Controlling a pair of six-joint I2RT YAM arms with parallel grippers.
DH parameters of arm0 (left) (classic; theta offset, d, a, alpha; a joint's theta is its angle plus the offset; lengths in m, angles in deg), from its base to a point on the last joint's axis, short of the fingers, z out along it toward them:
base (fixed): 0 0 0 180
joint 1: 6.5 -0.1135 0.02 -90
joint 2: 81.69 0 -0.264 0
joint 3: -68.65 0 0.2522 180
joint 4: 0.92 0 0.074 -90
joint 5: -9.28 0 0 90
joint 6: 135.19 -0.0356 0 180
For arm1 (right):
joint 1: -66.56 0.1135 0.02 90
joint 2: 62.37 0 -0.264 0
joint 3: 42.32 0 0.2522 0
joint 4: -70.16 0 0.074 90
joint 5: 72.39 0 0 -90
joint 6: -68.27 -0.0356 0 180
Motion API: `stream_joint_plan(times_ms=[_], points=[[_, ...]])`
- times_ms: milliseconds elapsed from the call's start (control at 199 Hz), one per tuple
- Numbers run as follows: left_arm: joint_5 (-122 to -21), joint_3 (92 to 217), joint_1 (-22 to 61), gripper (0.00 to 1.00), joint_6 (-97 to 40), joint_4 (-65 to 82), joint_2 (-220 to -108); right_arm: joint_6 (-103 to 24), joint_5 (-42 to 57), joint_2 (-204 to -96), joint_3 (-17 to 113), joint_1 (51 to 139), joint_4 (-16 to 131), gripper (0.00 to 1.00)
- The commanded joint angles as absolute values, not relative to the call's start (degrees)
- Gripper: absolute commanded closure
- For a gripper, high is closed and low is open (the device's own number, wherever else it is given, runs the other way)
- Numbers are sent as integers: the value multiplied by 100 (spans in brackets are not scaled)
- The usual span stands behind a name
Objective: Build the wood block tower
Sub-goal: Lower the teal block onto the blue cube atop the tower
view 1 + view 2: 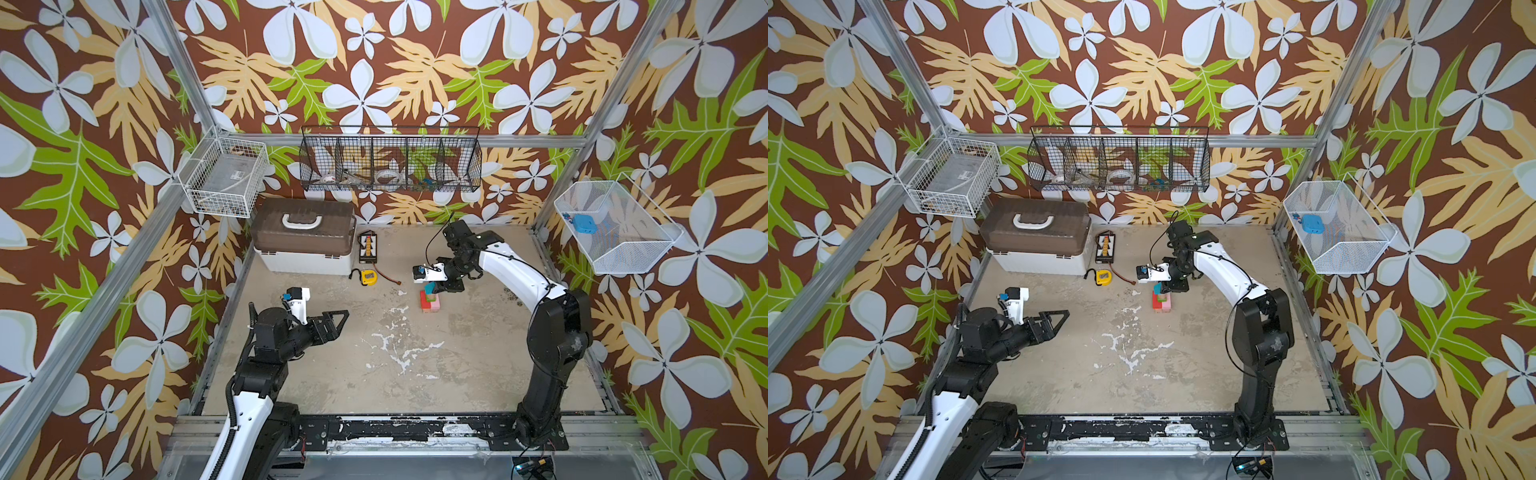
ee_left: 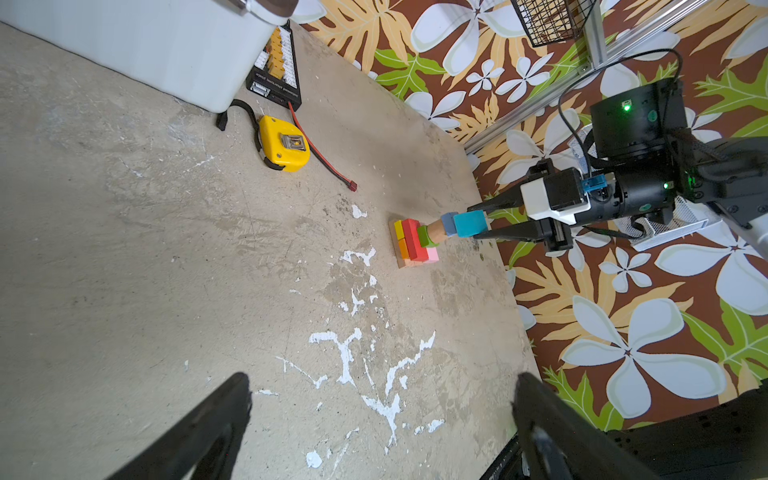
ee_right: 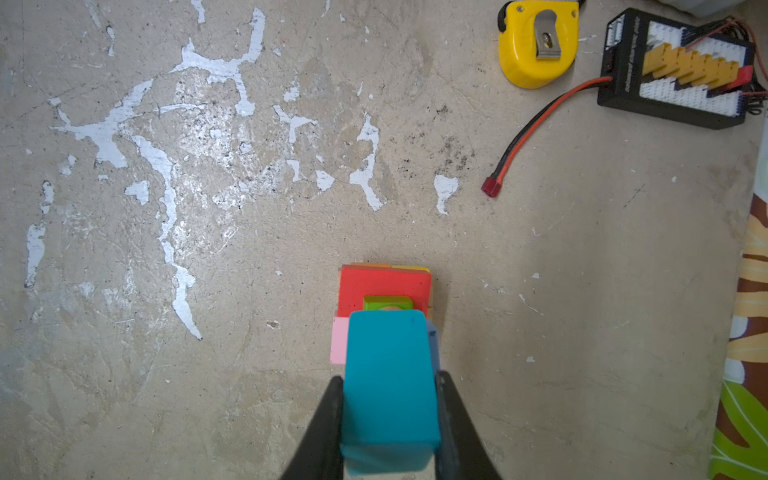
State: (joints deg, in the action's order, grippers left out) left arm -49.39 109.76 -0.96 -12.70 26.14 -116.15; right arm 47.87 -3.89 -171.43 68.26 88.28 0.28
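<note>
Right gripper (image 3: 390,378) clamps the rectangular teal wood block (image 2: 469,223) atop the multicoloured wood-block tower (image 2: 415,243); left gripper (image 2: 382,378) has its jaws apart.

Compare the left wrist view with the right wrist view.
Left wrist only: the left gripper, open; the right arm; the white box; the tower side-on. Right wrist only: the tower from above, partly hidden under the teal block. Both: the right gripper shut on that block, the tape measure, the board and its cable.
</note>
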Motion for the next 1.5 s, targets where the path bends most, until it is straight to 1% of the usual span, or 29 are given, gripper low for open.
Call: stream_joint_plan(times_ms=[0,386,742,1499], points=[[-4957,10992,-87,0,-1320,2573,-11616,4711,-584,-17205,6924,8816,7,100],[-4960,10983,-90,0,-1303,2573,-11615,4679,-627,-17390,7106,8798,-51,99],[-4959,10983,-86,0,-1304,2567,-11617,4638,-603,-17389,7046,8739,21,96],[-4952,10974,-89,0,-1302,2565,-11615,4568,-671,-17373,6971,8732,86,86]])
